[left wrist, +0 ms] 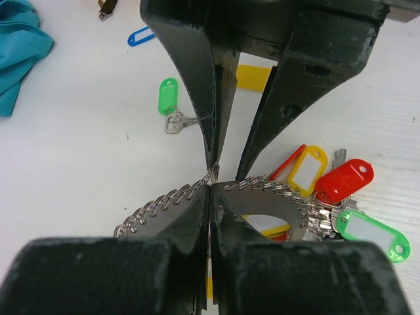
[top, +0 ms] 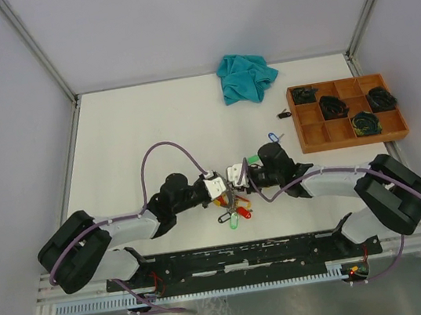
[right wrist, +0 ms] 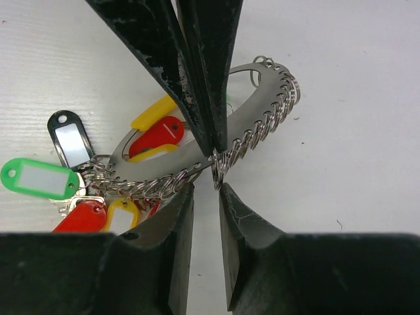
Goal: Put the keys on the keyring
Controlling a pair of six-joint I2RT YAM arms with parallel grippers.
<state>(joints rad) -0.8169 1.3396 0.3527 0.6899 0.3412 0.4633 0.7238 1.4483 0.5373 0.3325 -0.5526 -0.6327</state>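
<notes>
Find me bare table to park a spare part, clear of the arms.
Widest bare patch: far-left table, between the left wall, the back edge and the left arm's cable. A smaller strip lies in front of the teal cloth. Crowded: centre, where left hand and right hand meet over keyring and keys; loose tags sit beside the wooden tray.

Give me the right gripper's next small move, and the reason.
Probably close the right gripper on the small loop just ahead of its tips. The left gripper clamps the keyring steady, while the right's fingers stand apart, gripping nothing.
</notes>
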